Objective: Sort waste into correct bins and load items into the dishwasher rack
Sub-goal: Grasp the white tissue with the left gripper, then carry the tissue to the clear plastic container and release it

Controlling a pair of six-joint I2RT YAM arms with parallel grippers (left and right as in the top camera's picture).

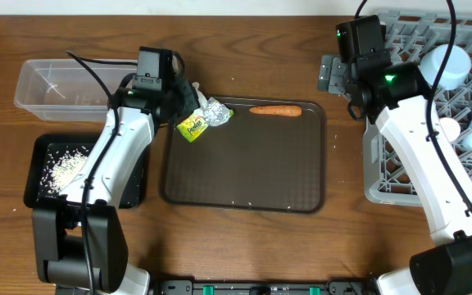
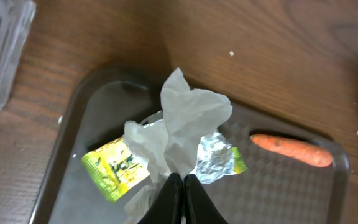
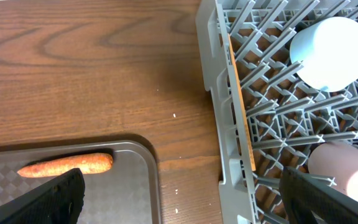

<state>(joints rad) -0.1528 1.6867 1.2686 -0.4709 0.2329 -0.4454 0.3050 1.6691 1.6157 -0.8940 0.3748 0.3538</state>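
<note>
Your left gripper (image 2: 183,185): jaws clenched on the crumpled white tissue (image 2: 188,118), pinched at its lower edge, with the rest of it bunched out ahead of the fingertips. The arm sits over the upper left corner of the dark brown serving tray (image 1: 244,184).

The tissue overlaps the yellow-green wrapper (image 2: 112,167) in the left wrist view. You cannot tell from here whether the two touch. The wrapper lies flat on the serving tray near that same corner, silver foil side showing toward the carrot.

The carrot (image 1: 275,110) lies lengthwise along the tray's far edge, well apart from the wrapper.

Your right gripper (image 3: 179,182): jaws released, spread wide, nothing between them. It hangs over the bare table (image 1: 244,49), between the tray's upper right corner and the near wall of the grey rack (image 3: 225,118).

In the rack, a white cup (image 3: 331,53) sits on the lattice, mouth down by the look of it. A second pale round item shows below it, too cropped to name.

Left of the serving tray, the clear tub (image 1: 56,82) stands at the far side, and the black tray (image 1: 35,184) sits nearer, with loose rice (image 1: 62,164) scattered inside it
</note>
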